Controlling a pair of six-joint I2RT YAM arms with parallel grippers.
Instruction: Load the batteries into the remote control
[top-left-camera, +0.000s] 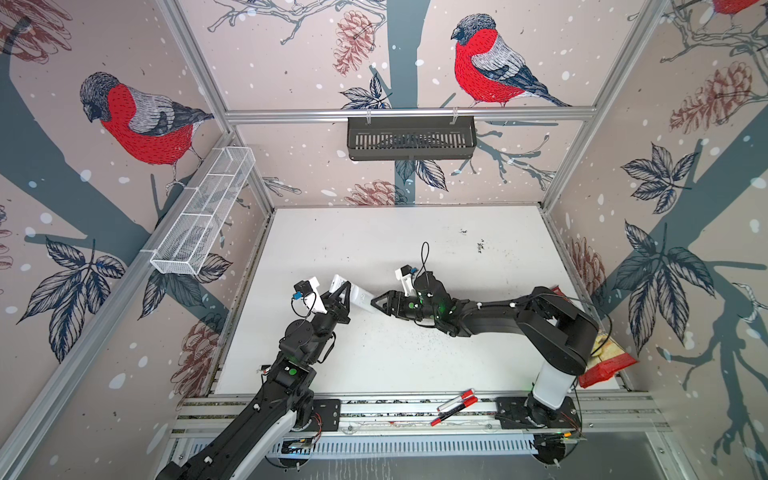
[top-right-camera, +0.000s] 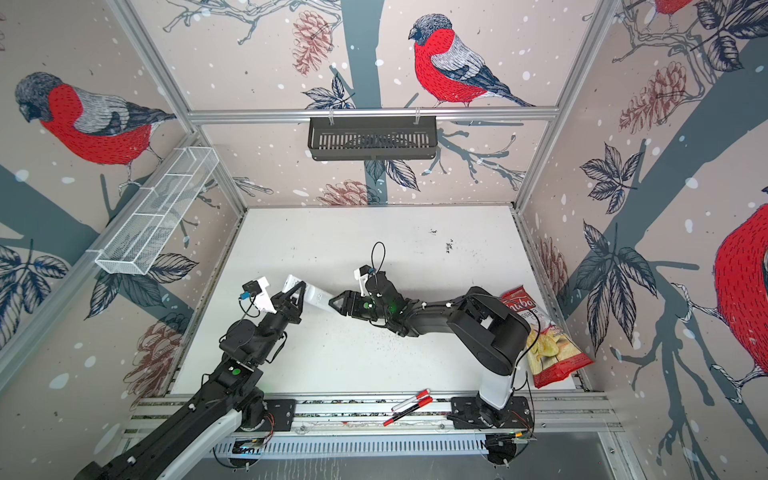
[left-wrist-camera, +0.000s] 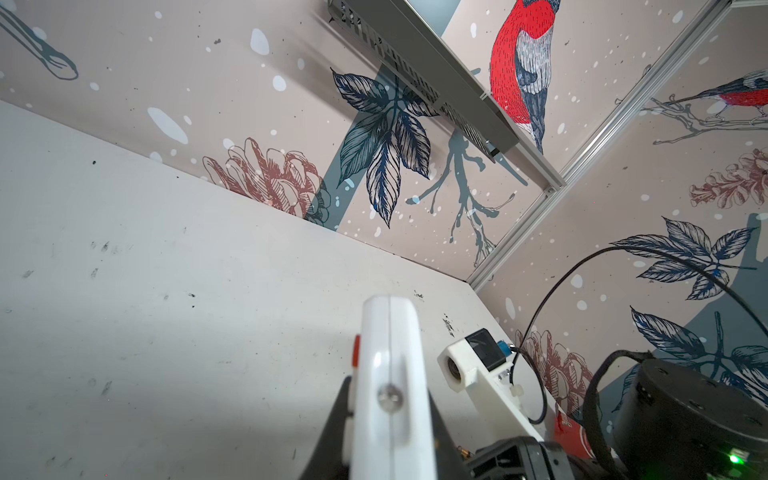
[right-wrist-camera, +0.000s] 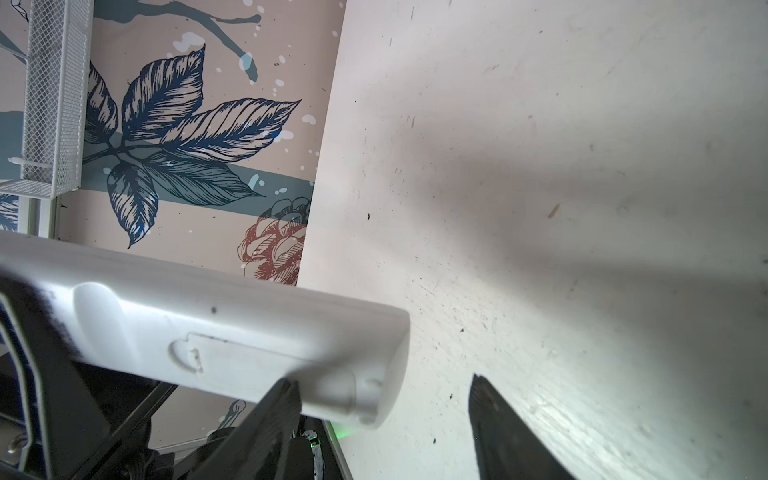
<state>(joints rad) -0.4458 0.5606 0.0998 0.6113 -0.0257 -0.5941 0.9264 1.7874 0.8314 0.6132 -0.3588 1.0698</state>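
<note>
The remote control (top-left-camera: 359, 297) (top-right-camera: 316, 297) is a slim white bar held above the table (top-left-camera: 415, 357) at the centre-left in both top views. My left gripper (top-left-camera: 341, 293) (top-right-camera: 297, 291) is shut on one end of it; the left wrist view shows its narrow edge (left-wrist-camera: 388, 357) clamped between the two black fingers of the left gripper (left-wrist-camera: 388, 415). My right gripper (top-left-camera: 376, 301) (top-right-camera: 332, 303) (right-wrist-camera: 382, 384) stands open at the remote's other end (right-wrist-camera: 232, 328), one finger (right-wrist-camera: 274, 415) against the plain back near the closed battery cover (right-wrist-camera: 266, 363). The batteries are out of view.
Red-and-white marker pens (top-left-camera: 455, 405) lie on the front rail. A red crisp bag (top-right-camera: 544, 345) leans at the right wall behind the right arm. A black basket (top-left-camera: 411, 137) hangs on the back wall, and a white mesh basket (top-left-camera: 203, 216) on the left wall.
</note>
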